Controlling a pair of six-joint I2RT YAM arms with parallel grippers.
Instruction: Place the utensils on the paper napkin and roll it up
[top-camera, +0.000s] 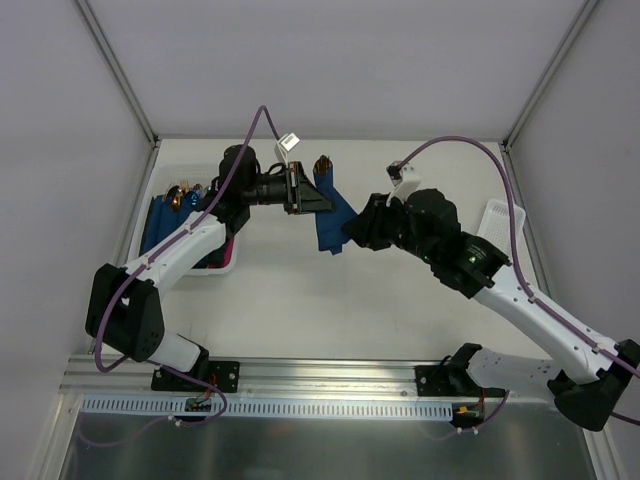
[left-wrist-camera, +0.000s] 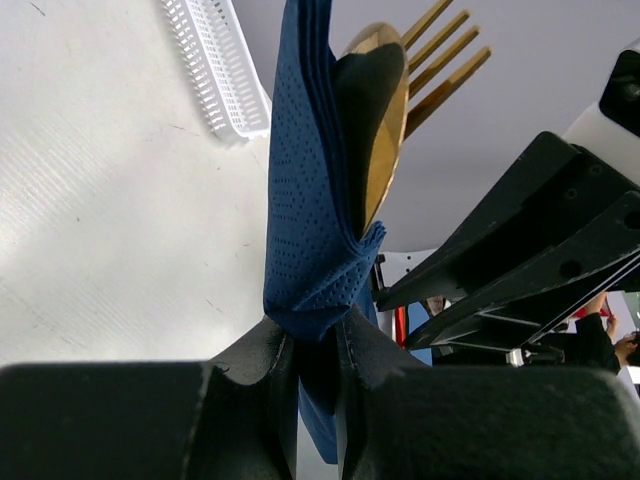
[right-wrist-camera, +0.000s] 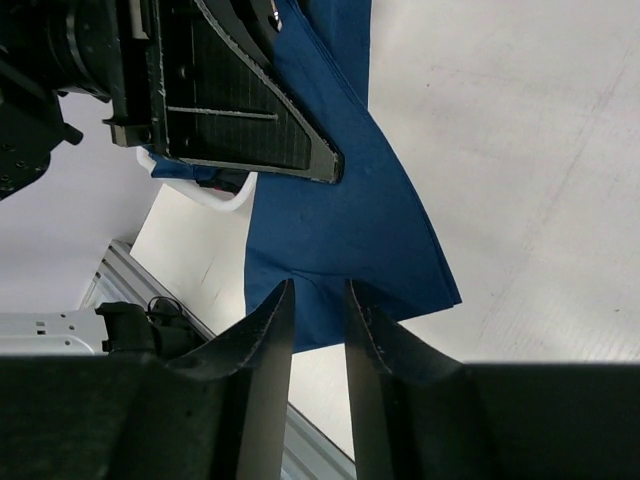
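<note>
The paper napkin (top-camera: 328, 222) is wrapped around the utensils and hangs in the air between both arms above the middle of the table. My left gripper (top-camera: 322, 203) is shut on its upper part. In the left wrist view the gripper (left-wrist-camera: 318, 335) pinches the navy fold (left-wrist-camera: 310, 200), with a gold spoon (left-wrist-camera: 375, 120) and gold fork tines (left-wrist-camera: 445, 50) sticking out of it. Coppery heads (top-camera: 322, 165) show in the top view. My right gripper (top-camera: 352, 230) is opening at the napkin's lower edge (right-wrist-camera: 340, 220). A dark greenish-black piece is visible.
A white bin (top-camera: 228, 265) at the left holds several dark blue rolls (top-camera: 160, 225) with metallic heads. A white slotted tray (top-camera: 497, 222) lies at the right edge and also shows in the left wrist view (left-wrist-camera: 215, 70). A metal rail runs along the near edge.
</note>
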